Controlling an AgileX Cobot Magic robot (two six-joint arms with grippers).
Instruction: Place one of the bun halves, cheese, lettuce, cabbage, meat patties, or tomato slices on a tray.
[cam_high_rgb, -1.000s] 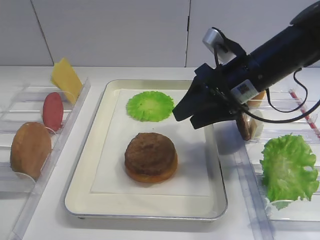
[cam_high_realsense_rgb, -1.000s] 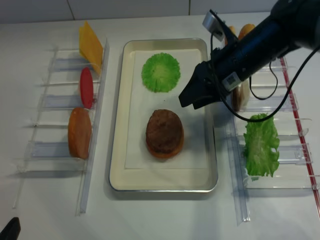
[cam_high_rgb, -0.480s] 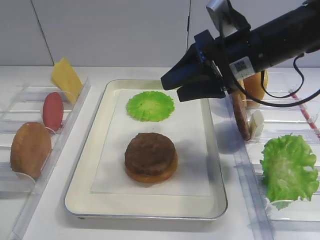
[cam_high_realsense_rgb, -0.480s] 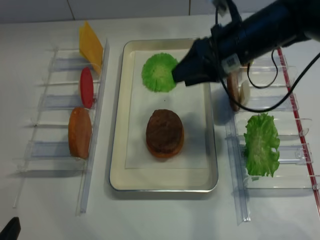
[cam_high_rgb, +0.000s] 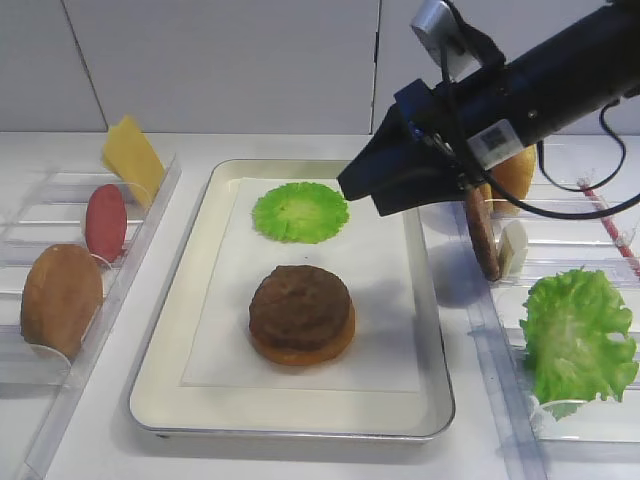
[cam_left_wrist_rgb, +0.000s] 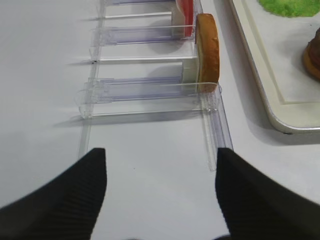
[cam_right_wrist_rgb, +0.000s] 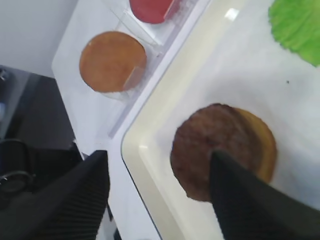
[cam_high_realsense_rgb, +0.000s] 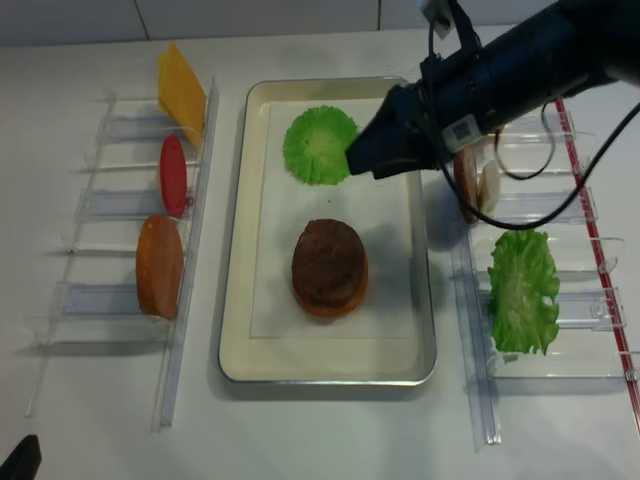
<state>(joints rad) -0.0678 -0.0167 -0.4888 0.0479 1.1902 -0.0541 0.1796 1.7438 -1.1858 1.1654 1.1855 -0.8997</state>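
Observation:
On the metal tray (cam_high_rgb: 290, 420) lie a dark meat patty (cam_high_rgb: 300, 303) stacked on a bun half (cam_high_rgb: 305, 352) and, behind them, the round cabbage disc (cam_high_rgb: 300, 212). My right gripper (cam_high_rgb: 362, 190) hovers above the tray's far right part, beside the cabbage, open and empty. In the right wrist view its fingers (cam_right_wrist_rgb: 75, 195) frame the patty (cam_right_wrist_rgb: 210, 145) and the tray rim (cam_right_wrist_rgb: 150, 170) below. My left gripper (cam_left_wrist_rgb: 160, 155) is open over bare table, short of the left rack's bun half (cam_left_wrist_rgb: 207, 50).
The left clear rack holds cheese (cam_high_rgb: 132, 158), a tomato slice (cam_high_rgb: 106, 222) and a bun half (cam_high_rgb: 60, 298). The right rack holds an upright patty (cam_high_rgb: 482, 235), a bun (cam_high_rgb: 512, 172) and lettuce (cam_high_rgb: 578, 335). A black cable (cam_high_rgb: 590, 205) loops under the right arm.
The right gripper rose and swung toward the back of the tray, beside the cabbage, then eased slightly right. It stayed open and empty. The food has not moved.

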